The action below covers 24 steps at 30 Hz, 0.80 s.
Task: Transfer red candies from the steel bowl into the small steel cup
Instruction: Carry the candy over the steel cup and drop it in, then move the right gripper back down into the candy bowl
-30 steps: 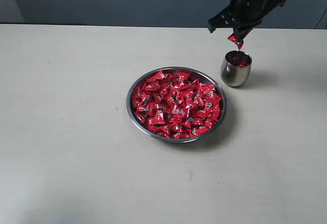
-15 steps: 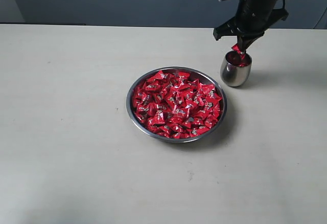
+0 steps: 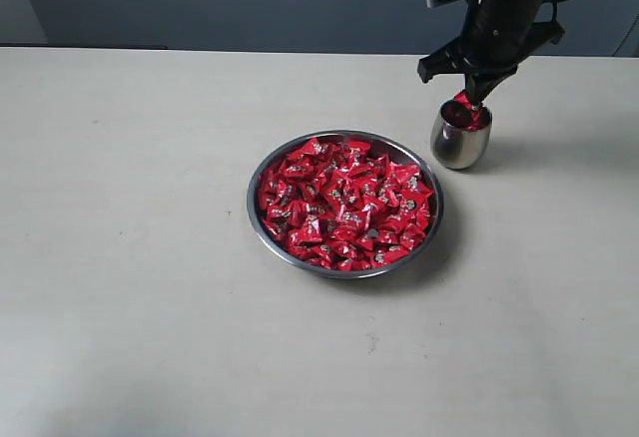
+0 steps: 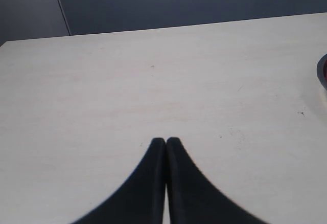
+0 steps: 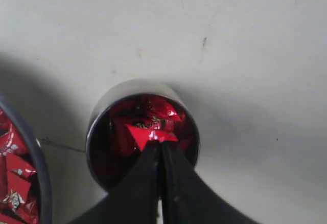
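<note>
Black right fingers (image 5: 144, 183) pinching red candy (image 5: 151, 132) over small steel cup (image 3: 459, 145), left fingers (image 4: 148, 183) pressed together, empty

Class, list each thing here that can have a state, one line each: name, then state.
steel bowl: upright, filled with red candies.
small steel cup: upright, partly filled with candies.
right gripper: jaws shut on a red candy over the cup's mouth.
left gripper: jaws shut, empty, above the table.

- Steel bowl (image 3: 252, 198): wide, shallow, shiny, upright at the middle of the bench.
- Red candies (image 3: 344, 203): crinkled heap filling the bowl; a few in the cup.
- Small steel cup (image 3: 459, 146): upright, just beside the bowl at its 2 o'clock.
</note>
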Motion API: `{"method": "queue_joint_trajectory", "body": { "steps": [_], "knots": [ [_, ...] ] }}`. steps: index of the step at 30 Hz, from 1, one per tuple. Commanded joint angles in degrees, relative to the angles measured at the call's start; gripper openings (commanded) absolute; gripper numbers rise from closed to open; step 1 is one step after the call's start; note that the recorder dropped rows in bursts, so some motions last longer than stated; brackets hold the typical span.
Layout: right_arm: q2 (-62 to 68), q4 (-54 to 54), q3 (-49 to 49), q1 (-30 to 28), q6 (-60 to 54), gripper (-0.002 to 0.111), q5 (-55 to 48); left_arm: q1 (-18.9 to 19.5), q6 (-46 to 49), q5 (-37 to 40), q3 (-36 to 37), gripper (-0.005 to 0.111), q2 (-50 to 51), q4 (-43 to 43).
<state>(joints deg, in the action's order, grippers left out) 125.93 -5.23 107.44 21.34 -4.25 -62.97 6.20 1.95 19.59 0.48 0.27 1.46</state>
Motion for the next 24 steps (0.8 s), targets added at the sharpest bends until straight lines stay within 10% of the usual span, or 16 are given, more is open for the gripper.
{"method": "queue_joint_trajectory", "body": {
  "steps": [1,12,24],
  "knots": [
    [-0.3,0.0,0.3,-0.2,-0.1,-0.001,-0.3,0.0,-0.3,-0.4,-0.5,0.0,-0.3,0.1],
    [-0.3,0.6,0.3,-0.2,-0.2,0.033,-0.9,0.0,-0.3,-0.4,-0.5,0.0,-0.3,0.1],
    [-1.0,11.8,0.3,0.7,-2.7,0.035,-4.9,0.0,-0.3,-0.4,-0.5,0.0,-0.3,0.1]
  ]
}}
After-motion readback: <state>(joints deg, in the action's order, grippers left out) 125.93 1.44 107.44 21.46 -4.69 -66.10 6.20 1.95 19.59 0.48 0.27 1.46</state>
